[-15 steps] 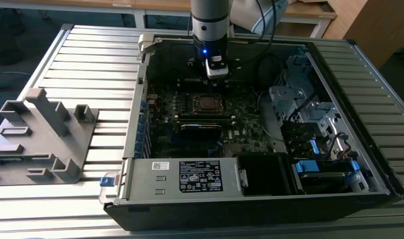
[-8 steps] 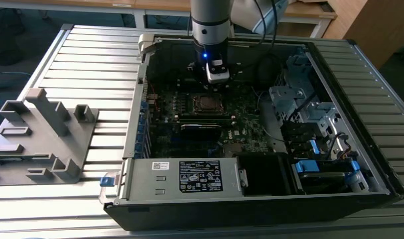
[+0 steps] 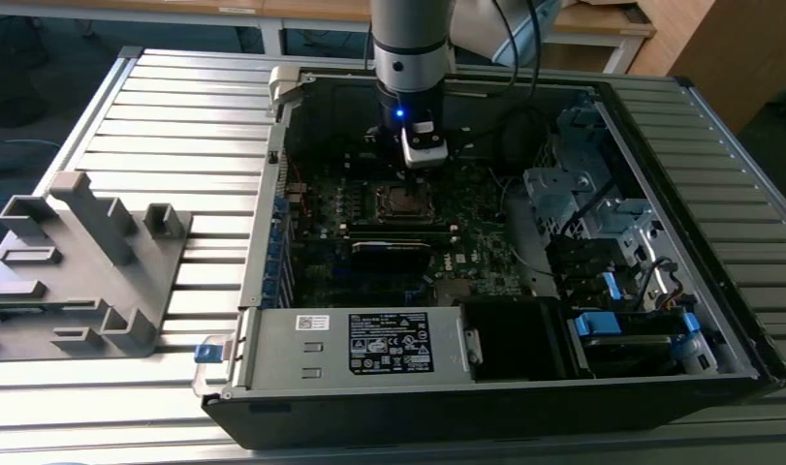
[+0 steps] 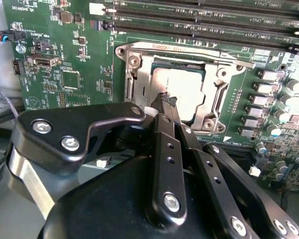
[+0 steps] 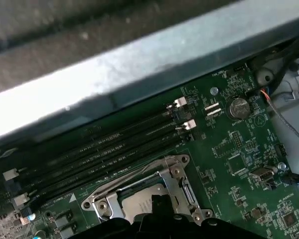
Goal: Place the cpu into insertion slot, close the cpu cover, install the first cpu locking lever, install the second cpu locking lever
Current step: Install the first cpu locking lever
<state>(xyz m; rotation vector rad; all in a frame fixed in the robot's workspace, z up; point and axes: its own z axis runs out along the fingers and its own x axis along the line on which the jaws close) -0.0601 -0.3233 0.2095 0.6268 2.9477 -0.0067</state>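
Open computer case (image 3: 496, 426) lying on a slatted metal table (image 3: 172, 107). Inside, the gripper (image 3: 423, 153) poised low over the green motherboard (image 3: 484, 262), just beside the insertion slot (image 3: 403, 201). In the second wrist view, fingers (image 4: 162, 149) drawn narrow, tips together with nothing visibly clamped, at the near edge of the cpu (image 4: 182, 87); hard to tell contact from a small gap. Cpu seated flat in the socket, framed by the cpu cover (image 4: 212, 107), apparently lowered around it. Thin locking lever (image 4: 189, 54) lying along the far side of the frame; impossible to tell whether latched. Likely risks: scraping the chip's metal top, or slipping off the frame onto nearby components, through an off-centre push; springing up of the cover through an unhooked lever. Exterior view for the arm's place within the case; second wrist view for fingertips against the chip; first wrist view for the memory slots (image 5: 104, 149) and case wall (image 5: 139, 64) beyond the socket.
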